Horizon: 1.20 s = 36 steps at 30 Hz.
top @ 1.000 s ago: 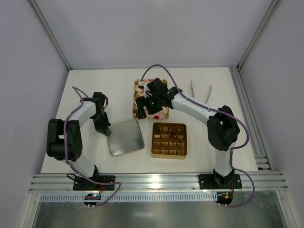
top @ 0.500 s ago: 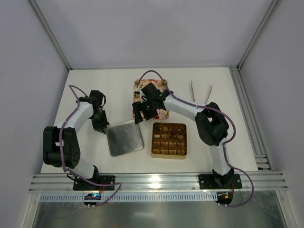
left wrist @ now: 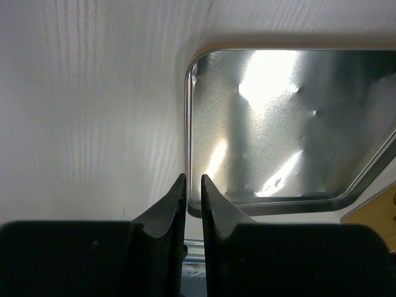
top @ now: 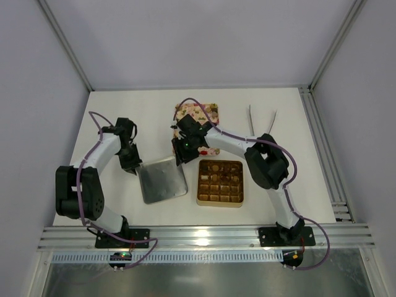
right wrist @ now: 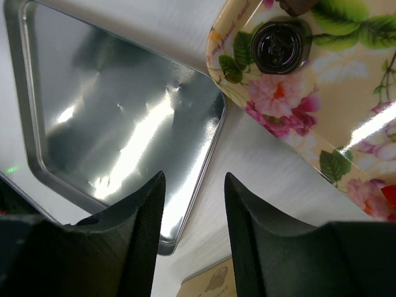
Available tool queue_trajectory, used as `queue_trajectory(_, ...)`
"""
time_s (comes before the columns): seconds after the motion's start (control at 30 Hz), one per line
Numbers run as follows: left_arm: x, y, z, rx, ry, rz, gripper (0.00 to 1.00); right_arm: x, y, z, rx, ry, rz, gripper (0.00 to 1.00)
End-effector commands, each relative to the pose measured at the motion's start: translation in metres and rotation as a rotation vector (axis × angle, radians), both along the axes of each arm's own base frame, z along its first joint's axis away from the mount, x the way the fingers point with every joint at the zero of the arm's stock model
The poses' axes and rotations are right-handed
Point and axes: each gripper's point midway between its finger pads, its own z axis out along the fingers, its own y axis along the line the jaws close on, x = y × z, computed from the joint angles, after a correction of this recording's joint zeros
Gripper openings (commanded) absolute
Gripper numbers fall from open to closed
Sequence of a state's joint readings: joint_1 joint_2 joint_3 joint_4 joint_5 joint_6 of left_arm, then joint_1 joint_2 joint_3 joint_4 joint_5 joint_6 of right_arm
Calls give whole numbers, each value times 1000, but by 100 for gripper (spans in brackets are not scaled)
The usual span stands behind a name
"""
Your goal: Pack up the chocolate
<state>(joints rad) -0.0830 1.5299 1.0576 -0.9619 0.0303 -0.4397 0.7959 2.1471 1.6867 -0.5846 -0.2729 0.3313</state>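
Observation:
A dark round chocolate (right wrist: pixel 276 46) sits on the pink-and-cream floral tray (right wrist: pixel 322 117). A brown piece (right wrist: pixel 297 5) and a red one (right wrist: pixel 390 198) show at the frame's edges. The tray (top: pixel 201 113) lies at the back centre and the gold grid box (top: pixel 220 182) in front of it. My right gripper (right wrist: pixel 193 179) is open and empty. It hangs low over bare table between the tray's near-left corner and the silver lid (right wrist: pixel 117 111); it also shows in the top view (top: pixel 179 151). My left gripper (left wrist: pixel 192 179) is closed to a thin gap over the lid's left rim (left wrist: pixel 187 124).
The silver lid (top: pixel 162 179) lies left of the gold box, its right corner close to the tray. Metal tweezers (top: pixel 261 120) lie at the back right. A corner of the gold box (right wrist: pixel 213 281) shows just below my right fingers.
My right gripper has come off the floral tray, down and left to the gap beside the lid. My left arm shifted slightly and stayed at the lid's left edge.

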Motion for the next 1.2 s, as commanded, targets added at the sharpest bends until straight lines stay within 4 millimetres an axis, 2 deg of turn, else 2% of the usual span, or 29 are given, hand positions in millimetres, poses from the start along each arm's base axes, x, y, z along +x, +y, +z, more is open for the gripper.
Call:
queue_trajectory(0.0, 2, 0, -5, -7, 7, 17, 15, 6, 1, -4, -42, -24, -65, 44)
queue_trajectory(0.17, 6, -1, -11, -12, -3, 19, 23, 4, 0, -20, -53, -16, -115, 39)
queue_trajectory(0.4, 11, -4, -13, -31, -21, 15, 46, 5, 5, -29, -68, -28, -152, 33)
queue_trajectory(0.8, 13, -9, -19, -59, -33, 14, 60, 1, 10, -48, -89, -18, -184, 19)
queue_trajectory(0.97, 12, -12, -20, -72, -50, 13, 66, -1, 11, -40, -75, -15, -178, 4)
queue_trajectory(1.17, 13, -18, -14, -111, -94, 7, 68, 1, 13, -5, -6, -22, -183, 4)
